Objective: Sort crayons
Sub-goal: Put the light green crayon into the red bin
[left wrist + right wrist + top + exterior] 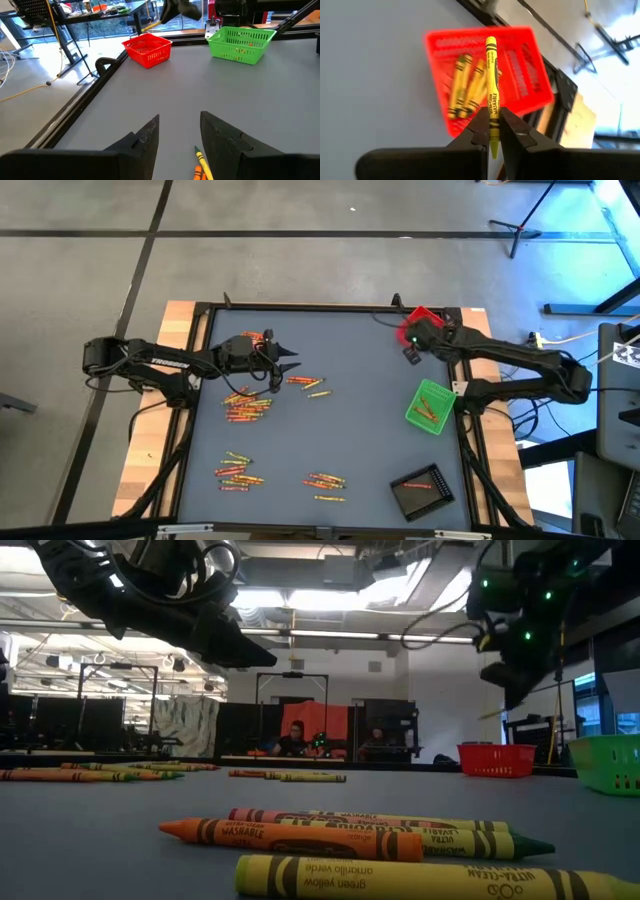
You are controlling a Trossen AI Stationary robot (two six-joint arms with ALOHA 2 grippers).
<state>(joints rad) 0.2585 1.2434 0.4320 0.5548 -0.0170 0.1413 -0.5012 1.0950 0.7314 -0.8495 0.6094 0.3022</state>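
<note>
The grey tabletop (350, 410) sits in a black frame on a concrete floor (300, 260). Crayons (248, 406) lie in several loose clusters on its left and near parts (some already in the red tray (485, 75)). The right claw (493, 131) is clenched on a yellow crayon (492, 85) above that tray. The left claw (179, 132) hovers released over the far-left crayons

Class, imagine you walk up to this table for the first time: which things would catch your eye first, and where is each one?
First, the right gripper, shut on a yellow crayon above the red tray at the table's far right corner, where yellow crayons already lie. Next, the loose crayons scattered in clusters over the table's left half, with the left gripper open above them. The green tray sits near the right edge.
</note>
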